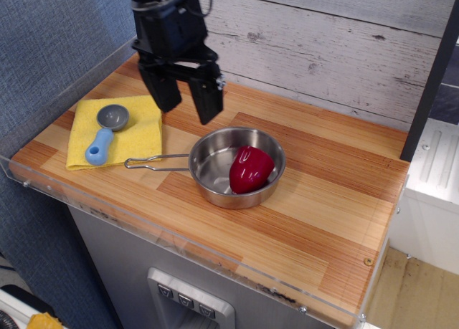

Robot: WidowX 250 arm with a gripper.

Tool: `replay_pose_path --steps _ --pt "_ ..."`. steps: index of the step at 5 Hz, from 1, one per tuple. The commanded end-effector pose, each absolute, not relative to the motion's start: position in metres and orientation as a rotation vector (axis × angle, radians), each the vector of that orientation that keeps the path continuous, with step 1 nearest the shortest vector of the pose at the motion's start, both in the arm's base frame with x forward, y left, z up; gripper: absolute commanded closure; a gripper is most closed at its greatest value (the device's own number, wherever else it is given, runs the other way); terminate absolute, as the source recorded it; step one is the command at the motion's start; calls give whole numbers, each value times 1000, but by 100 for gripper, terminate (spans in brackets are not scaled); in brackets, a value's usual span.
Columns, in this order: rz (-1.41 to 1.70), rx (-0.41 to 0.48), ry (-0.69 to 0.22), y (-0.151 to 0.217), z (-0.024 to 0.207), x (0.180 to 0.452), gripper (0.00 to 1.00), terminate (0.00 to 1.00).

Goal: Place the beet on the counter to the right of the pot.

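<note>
The glossy dark-red beet lies inside the small steel pot, against its right wall. The pot stands mid-counter with its thin wire handle pointing left. My black gripper hangs open and empty above the counter, up and to the left of the pot, its two fingers pointing down. It touches nothing.
A yellow cloth lies at the left of the counter with a grey-and-blue scoop on it. A whitewashed plank wall runs behind. A clear acrylic edge lines the front and left. Bare wood lies right of the pot.
</note>
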State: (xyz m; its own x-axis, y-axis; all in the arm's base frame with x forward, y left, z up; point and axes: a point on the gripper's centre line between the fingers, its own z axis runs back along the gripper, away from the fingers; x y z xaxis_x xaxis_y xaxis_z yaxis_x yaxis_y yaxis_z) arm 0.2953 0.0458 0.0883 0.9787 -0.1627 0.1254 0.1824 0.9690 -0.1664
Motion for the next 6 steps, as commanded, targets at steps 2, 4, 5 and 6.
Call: replay_pose_path --steps 2,4,5,6 --pt "-249 -93 -88 -39 98 312 0 0" --pt "-208 -62 -91 -28 93 305 0 0" --pt "-166 -21 -79 -14 93 297 0 0" --pt "-123 33 -107 -15 92 291 0 0"
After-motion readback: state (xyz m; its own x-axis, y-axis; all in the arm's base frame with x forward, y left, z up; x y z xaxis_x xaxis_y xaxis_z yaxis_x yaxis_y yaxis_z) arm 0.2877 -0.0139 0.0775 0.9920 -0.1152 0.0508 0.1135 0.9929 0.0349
